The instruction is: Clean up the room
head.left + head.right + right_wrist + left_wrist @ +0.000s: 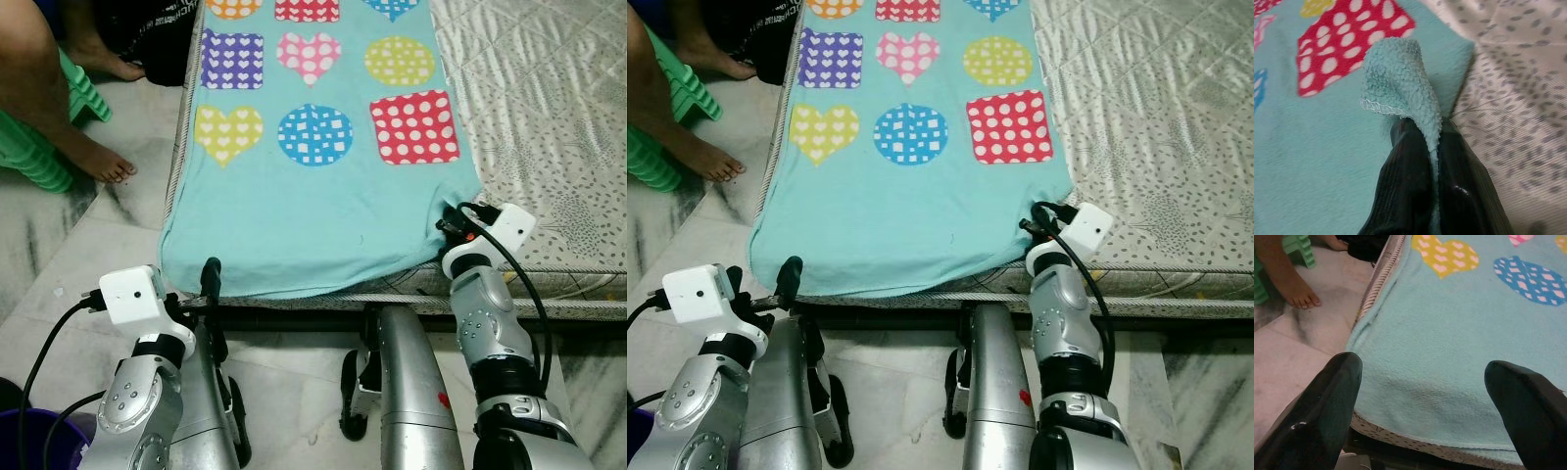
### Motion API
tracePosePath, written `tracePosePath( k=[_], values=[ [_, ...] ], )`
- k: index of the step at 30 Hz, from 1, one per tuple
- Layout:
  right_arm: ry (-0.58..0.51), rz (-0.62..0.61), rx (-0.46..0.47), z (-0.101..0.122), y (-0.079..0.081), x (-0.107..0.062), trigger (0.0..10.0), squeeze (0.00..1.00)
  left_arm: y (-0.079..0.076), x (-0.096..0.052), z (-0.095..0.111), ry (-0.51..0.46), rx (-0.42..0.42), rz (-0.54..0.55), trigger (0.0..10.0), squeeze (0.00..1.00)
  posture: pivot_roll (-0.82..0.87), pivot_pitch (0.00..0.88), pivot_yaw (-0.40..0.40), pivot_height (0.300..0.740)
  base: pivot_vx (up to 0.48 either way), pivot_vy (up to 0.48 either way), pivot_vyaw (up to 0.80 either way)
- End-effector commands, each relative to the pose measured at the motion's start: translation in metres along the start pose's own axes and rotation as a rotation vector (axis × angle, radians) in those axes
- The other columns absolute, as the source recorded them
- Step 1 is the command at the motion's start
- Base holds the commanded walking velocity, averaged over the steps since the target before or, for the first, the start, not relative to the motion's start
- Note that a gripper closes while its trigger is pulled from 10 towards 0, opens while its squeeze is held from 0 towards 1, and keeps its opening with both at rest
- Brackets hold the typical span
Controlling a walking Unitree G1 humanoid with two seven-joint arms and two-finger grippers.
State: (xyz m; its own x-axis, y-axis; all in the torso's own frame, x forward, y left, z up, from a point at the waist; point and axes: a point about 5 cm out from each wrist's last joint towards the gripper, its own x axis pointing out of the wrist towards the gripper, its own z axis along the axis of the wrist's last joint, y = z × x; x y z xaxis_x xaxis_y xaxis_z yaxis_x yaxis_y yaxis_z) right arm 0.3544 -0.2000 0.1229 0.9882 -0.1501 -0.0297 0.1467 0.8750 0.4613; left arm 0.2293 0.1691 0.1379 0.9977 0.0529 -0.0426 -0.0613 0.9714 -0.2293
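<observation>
A turquoise fleece blanket with coloured hearts, circles and squares lies spread on the bed's patterned mattress. My right gripper is shut on the blanket's near right corner, which sticks up in a fold between the fingers. In the head views that gripper sits at the same corner. My left gripper is open at the blanket's near left edge, one finger rising in front of the hem.
A person's bare feet and a green plastic stool stand on the marble floor left of the bed. The bed's dark frame rail runs just in front of me. A purple bin sits at my lower left.
</observation>
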Motion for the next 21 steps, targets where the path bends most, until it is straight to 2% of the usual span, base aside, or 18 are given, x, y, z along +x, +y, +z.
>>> tracePosePath(
  k=[1, 5, 6, 9, 10, 11, 13, 14, 15, 16, 21],
  values=[
    [-0.001, -0.052, 0.005, -0.001, -0.015, -0.005, 0.0, 0.00, 0.003, -0.003, -0.006, 0.026, 0.001, 0.007, 10.0, 0.00, -0.01, 0.332, 0.003, 0.532, 0.000, 0.000, 0.00],
    [-0.046, -0.083, 0.018, 0.011, -0.031, -0.008, 0.1, 0.00, 0.002, -0.001, -0.006, 0.024, -0.003, -0.001, 10.0, 0.00, -0.02, 0.325, 0.007, 0.532, 0.000, 0.000, 0.00],
    [-0.049, -0.080, 0.011, 0.012, -0.032, -0.008, 2.0, 0.00, 0.002, -0.001, -0.006, 0.024, -0.003, -0.002, 10.0, 0.00, -0.02, 0.325, 0.007, 0.532, 0.000, 0.000, 0.00],
    [-0.056, -0.084, 0.006, 0.014, -0.034, -0.009, 2.0, 0.00, 0.001, -0.001, -0.006, 0.025, -0.004, -0.004, 10.0, 0.00, -0.02, 0.324, 0.008, 0.532, 0.000, 0.000, 0.00],
    [-0.060, -0.080, -0.003, 0.015, -0.034, -0.010, 3.2, 0.00, 0.001, -0.001, -0.006, 0.025, -0.004, -0.005, 10.0, 0.00, -0.02, 0.322, 0.007, 0.532, 0.000, 0.000, 0.00],
    [-0.055, -0.104, -0.051, 0.015, -0.039, -0.014, 10.0, 0.00, 0.001, -0.001, -0.006, 0.025, -0.005, -0.006, 10.0, 0.00, -0.02, 0.321, 0.007, 0.532, 0.000, 0.000, 0.00],
    [-0.052, -0.112, -0.060, 0.015, -0.041, -0.016, 10.0, 0.00, 0.001, -0.001, -0.006, 0.026, -0.005, -0.006, 10.0, 0.00, -0.02, 0.320, 0.006, 0.532, 0.000, 0.000, 0.00],
    [-0.049, -0.127, -0.080, 0.015, -0.044, -0.018, 10.0, 0.40, 0.001, -0.002, -0.006, 0.027, -0.005, -0.005, 10.0, 0.00, -0.02, 0.320, 0.006, 0.532, 0.000, 0.000, 0.00],
    [-0.047, -0.135, -0.091, 0.014, -0.045, -0.020, 10.0, 0.40, 0.001, -0.002, -0.006, 0.027, -0.005, -0.005, 10.0, 0.00, -0.02, 0.320, 0.006, 0.532, 0.000, 0.000, 0.00],
    [-0.045, -0.136, -0.102, 0.014, -0.046, -0.022, 10.0, 1.00, 0.001, -0.002, -0.006, 0.027, -0.005, -0.005, 10.0, 0.00, -0.02, 0.319, 0.006, 0.532, 0.000, 0.000, 0.00],
    [-0.032, -0.130, -0.164, 0.012, -0.047, -0.032, 10.0, 1.00, 0.001, -0.002, -0.007, 0.029, -0.005, -0.006, 10.0, 0.00, -0.02, 0.317, 0.007, 0.532, 0.000, 0.000, 0.00]
  ],
)
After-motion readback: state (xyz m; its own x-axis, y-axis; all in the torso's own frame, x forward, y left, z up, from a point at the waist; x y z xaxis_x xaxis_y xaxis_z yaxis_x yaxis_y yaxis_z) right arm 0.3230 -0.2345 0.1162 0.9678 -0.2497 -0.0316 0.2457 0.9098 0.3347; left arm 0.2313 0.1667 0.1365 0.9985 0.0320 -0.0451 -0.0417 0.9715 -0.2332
